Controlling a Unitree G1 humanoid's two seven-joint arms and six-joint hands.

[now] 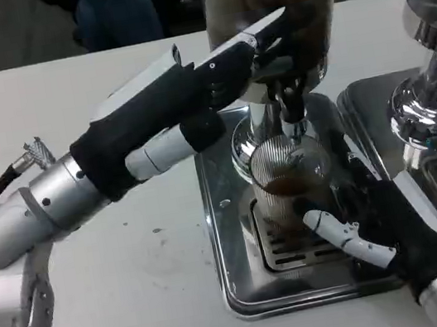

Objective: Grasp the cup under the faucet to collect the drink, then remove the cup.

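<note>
Right hand (372, 226) gripping cup (286, 177) beneath faucet (291, 109) on near drip tray (240, 294) to catch drink; left hand (266, 46) open by the dispenser above the cup, holding nothing.

Your left forearm (56, 195) is a silver cylinder with black cable and black cuff; your left hand (243, 59) and right hand (380, 224) show white-and-black fingers (344, 235).

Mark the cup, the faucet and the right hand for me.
cup (284, 171): head view, on its clear ribbed wall above the dark drink.
faucet (292, 109): head view, on the dark spout just above the cup.
right hand (370, 218): head view, on the black palm beside the cup.
</note>
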